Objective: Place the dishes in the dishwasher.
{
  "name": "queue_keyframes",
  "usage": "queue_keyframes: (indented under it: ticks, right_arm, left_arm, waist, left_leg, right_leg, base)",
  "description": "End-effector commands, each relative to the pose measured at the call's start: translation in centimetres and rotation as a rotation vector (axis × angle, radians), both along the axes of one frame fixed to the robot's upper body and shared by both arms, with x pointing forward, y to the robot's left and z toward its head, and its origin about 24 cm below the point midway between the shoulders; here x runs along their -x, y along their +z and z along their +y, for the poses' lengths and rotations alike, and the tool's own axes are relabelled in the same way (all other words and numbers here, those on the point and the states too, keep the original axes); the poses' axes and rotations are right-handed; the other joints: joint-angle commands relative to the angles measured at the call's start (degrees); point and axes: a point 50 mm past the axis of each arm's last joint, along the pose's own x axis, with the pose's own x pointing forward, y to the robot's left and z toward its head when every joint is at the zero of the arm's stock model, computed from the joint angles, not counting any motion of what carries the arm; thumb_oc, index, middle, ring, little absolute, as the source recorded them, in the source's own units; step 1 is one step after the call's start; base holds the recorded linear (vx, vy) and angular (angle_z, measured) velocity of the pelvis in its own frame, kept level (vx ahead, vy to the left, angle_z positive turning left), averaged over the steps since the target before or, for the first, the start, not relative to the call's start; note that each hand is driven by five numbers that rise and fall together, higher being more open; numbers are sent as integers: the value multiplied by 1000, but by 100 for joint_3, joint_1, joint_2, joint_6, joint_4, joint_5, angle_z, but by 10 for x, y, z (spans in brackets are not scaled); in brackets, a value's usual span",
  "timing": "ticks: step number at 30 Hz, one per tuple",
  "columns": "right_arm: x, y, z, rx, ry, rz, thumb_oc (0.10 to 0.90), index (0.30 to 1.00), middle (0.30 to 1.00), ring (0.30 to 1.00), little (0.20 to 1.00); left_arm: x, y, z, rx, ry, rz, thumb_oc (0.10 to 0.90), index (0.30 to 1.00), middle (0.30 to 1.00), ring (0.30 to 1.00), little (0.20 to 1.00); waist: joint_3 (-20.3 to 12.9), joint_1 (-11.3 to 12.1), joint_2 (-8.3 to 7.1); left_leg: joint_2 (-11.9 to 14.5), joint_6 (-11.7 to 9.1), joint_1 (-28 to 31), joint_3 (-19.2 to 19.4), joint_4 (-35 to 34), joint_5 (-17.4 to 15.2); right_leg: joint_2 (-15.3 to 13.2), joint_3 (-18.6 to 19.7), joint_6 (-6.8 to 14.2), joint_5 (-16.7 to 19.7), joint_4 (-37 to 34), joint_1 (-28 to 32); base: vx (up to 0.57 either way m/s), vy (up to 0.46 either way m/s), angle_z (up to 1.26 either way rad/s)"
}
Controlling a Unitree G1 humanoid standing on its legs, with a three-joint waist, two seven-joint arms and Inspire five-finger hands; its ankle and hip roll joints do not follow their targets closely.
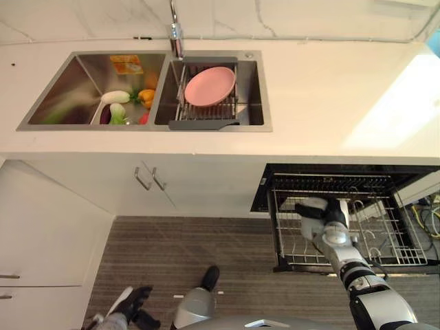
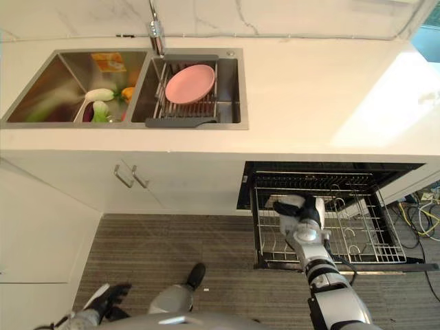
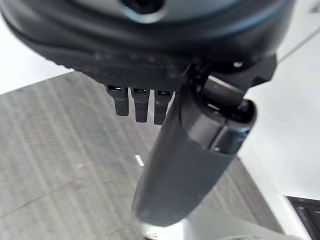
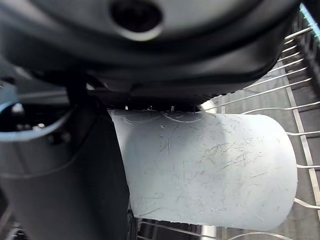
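Observation:
My right hand (image 1: 328, 221) reaches over the pulled-out dishwasher rack (image 1: 402, 256), low on the right. It is shut on a white cup (image 1: 310, 205), which lies sideways just above the rack's wires. Up close the cup (image 4: 210, 170) is a scratched white cylinder held against the palm, with the thumb (image 4: 75, 175) beside it. A pink plate (image 1: 210, 86) leans in the wire drainer inside the right sink basin. My left hand (image 1: 133, 301) hangs low at the left over the floor, its fingers (image 3: 135, 102) relaxed and holding nothing.
The left sink basin (image 1: 62, 96) holds vegetables, including a white radish (image 1: 110, 100). A tap (image 1: 176, 31) stands behind the sinks. White cabinet doors with two handles (image 1: 150, 179) sit under the counter. The striped floor (image 1: 179, 247) lies in front of the dishwasher.

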Motion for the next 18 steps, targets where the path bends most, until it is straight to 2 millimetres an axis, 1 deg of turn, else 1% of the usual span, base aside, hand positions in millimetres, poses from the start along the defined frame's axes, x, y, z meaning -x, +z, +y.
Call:
queue_keyframes:
  ticks: [1, 2, 4, 5, 6, 7, 8, 9, 10, 12, 13, 16, 18]
  right_arm:
    - [-17, 27, -28, 133, 27, -50, 400, 300, 300, 300, 300]
    - [-17, 27, -28, 132, 27, -50, 400, 300, 300, 300, 300]
    - [-7, 13, -25, 86, -20, 1, 400, 300, 300, 300, 300]
    - [-3, 5, -20, 53, -37, 21, 400, 300, 300, 300, 300]
    - [2, -3, -13, 17, -53, 44, 400, 300, 300, 300, 300]
    - [5, -11, 2, -46, -59, 55, 400, 300, 300, 300, 300]
    - [4, -14, 9, -71, -52, 54, 400, 300, 300, 300, 300]
    - [4, -14, 9, -72, -51, 54, 588, 582, 582, 582, 582]
    - [4, -15, 15, -96, -48, 52, 800, 900, 900, 900, 900]
    - [1, -16, 22, -132, -43, 46, 800, 900, 900, 900, 900]
    - [-3, -13, 25, -140, -32, 32, 800, 900, 900, 900, 900]
    - [-20, 4, 28, -96, 41, -37, 800, 900, 900, 900, 900]
    - [-31, 20, 28, -53, 107, -114, 800, 900, 900, 900, 900]
  left_arm:
    - [-15, -1, 0, -75, -4, -53, 800, 900, 900, 900, 900]
    - [-16, -1, 0, -76, -4, -54, 800, 900, 900, 900, 900]
    - [-7, -5, -1, -88, 14, -19, 800, 900, 900, 900, 900]
    - [-2, -8, -2, -90, 35, -2, 800, 900, 900, 900, 900]
    - [3, -10, -3, -100, 57, 19, 800, 900, 900, 900, 900]
    - [9, -14, -4, -107, 93, 51, 800, 900, 900, 900, 900]
    - [12, -15, -5, -111, 112, 63, 800, 900, 900, 900, 900]
    - [11, -15, -6, -111, 113, 62, 800, 900, 900, 900, 900]
    - [14, -17, -7, -112, 127, 75, 800, 900, 900, 900, 900]
    - [15, -19, -12, -102, 157, 85, 800, 900, 900, 900, 900]
    - [15, -21, -15, -94, 165, 86, 800, 900, 900, 900, 900]
    - [13, -23, -21, -67, 200, 84, 800, 900, 900, 900, 900]
    - [13, -25, -25, -48, 249, 84, 800, 900, 900, 900, 900]
  waist:
    - [-26, 74, 230]
    - [-27, 70, 229]
    - [-40, 49, 263]
    - [-46, 31, 278]
    - [-63, 0, 285]
    - [-95, -54, 298]
    - [-109, -81, 301]
    - [-108, -85, 298]
    - [-128, -106, 304]
    - [-157, -133, 309]
    - [-166, -152, 310]
    - [-184, -201, 305]
    - [-184, -269, 296]
  left_leg:
    - [571, -549, 144, 546, 45, -290]
    - [571, -549, 140, 542, 45, -289]
    - [557, -547, 118, 538, 45, -284]
    - [547, -546, 117, 548, 45, -284]
    - [547, -543, 119, 560, 45, -291]
    - [544, -535, 132, 582, 45, -302]
    - [546, -532, 141, 598, 45, -306]
    - [545, -531, 141, 600, 45, -307]
    - [553, -529, 152, 624, 45, -314]
    - [550, -522, 192, 655, 45, -333]
    - [549, -516, 215, 666, 45, -339]
    - [548, -501, 294, 715, 45, -363]
    - [553, -490, 349, 757, 45, -384]
  right_leg:
    - [-141, 195, -7, -315, 70, -75]
    - [-141, 191, -7, -316, 70, -76]
    - [-148, 194, -14, -327, 70, -91]
    - [-154, 202, -12, -319, 70, -100]
    - [-161, 215, -10, -316, 70, -108]
    - [-174, 244, -9, -308, 70, -117]
    - [-181, 250, -7, -303, 70, -120]
    - [-182, 251, -7, -303, 70, -120]
    - [-195, 261, -5, -301, 70, -122]
    - [-208, 268, -2, -293, 70, -106]
    - [-213, 280, 0, -289, 70, -94]
    - [-233, 312, 6, -270, 70, -50]
    - [-244, 335, 11, -264, 70, -22]
  base:
    - [4, 1, 29]
    - [4, 10, 32]
    - [4, 14, 15]
    - [21, 14, 5]
    - [35, 15, -1]
    - [38, 11, -6]
    - [27, 8, -8]
    - [12, 10, -6]
    - [9, 11, -4]
    - [6, 8, -2]
    - [0, 0, 0]
    - [1, 19, 7]
    - [0, 11, 3]
